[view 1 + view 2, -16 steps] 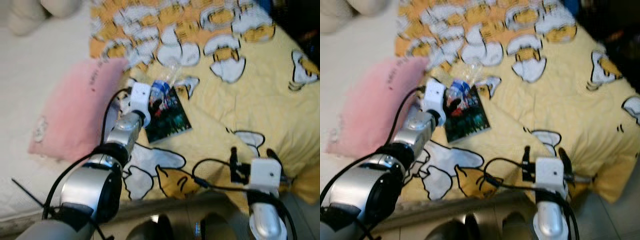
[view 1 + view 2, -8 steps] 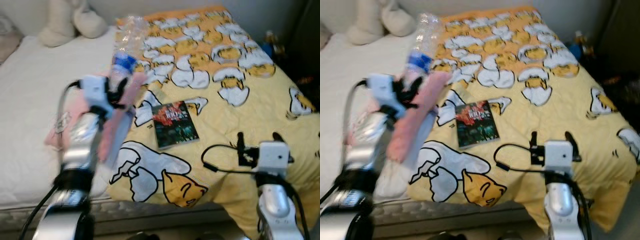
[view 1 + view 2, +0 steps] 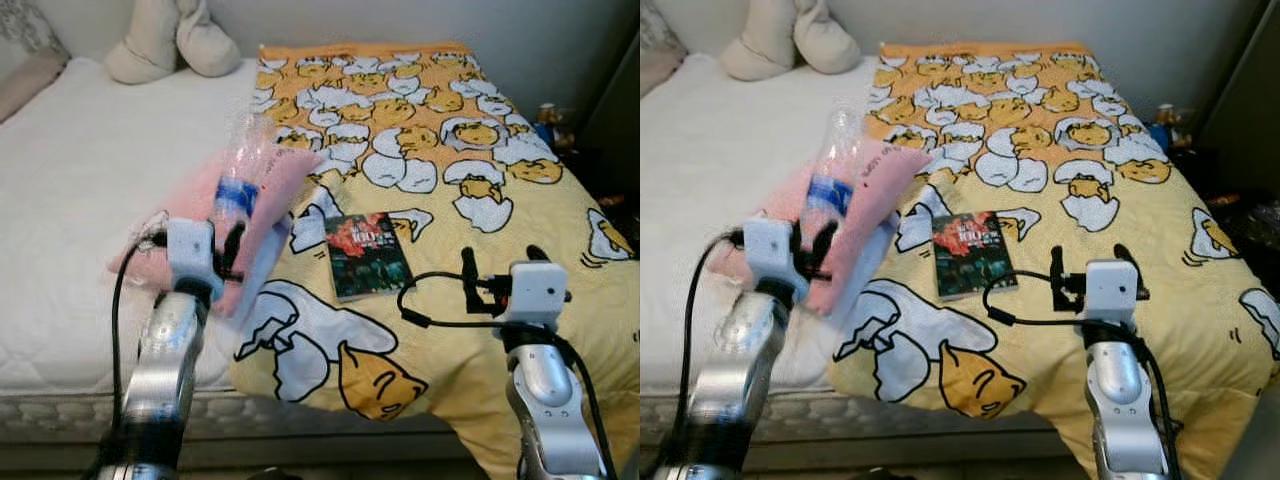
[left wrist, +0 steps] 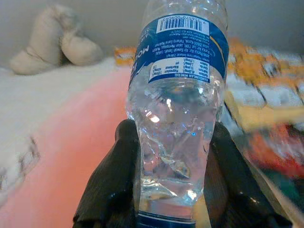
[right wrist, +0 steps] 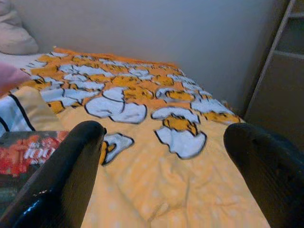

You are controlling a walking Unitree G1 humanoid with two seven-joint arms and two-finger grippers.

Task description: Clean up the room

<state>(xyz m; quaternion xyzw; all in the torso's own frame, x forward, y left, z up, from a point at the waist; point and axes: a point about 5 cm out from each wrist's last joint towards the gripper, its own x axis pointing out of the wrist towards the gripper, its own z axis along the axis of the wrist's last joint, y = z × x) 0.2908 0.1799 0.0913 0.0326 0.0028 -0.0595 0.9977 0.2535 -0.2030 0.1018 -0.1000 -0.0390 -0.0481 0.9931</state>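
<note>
We note the left gripper (image 3: 232, 262) clamped on a clear bottle (image 3: 240, 180) (left of frame); right gripper (image 3: 498, 270) spread wide, empty.

Left arm: silver, raised at near left, forearm upright, black cable looping beside it. Left gripper (image 3: 233, 262): level, pointed away, black fingers (image 4: 111, 180) clamped on either side of a clear plastic bottle (image 4: 176, 104), which stands upright.

Right arm: silver, raised at near right, forearm upright, cable trailing toward the left. Right gripper (image 3: 500, 268): level, pointing far, fingers (image 5: 66, 175) spread wide, holding nothing.
</note>
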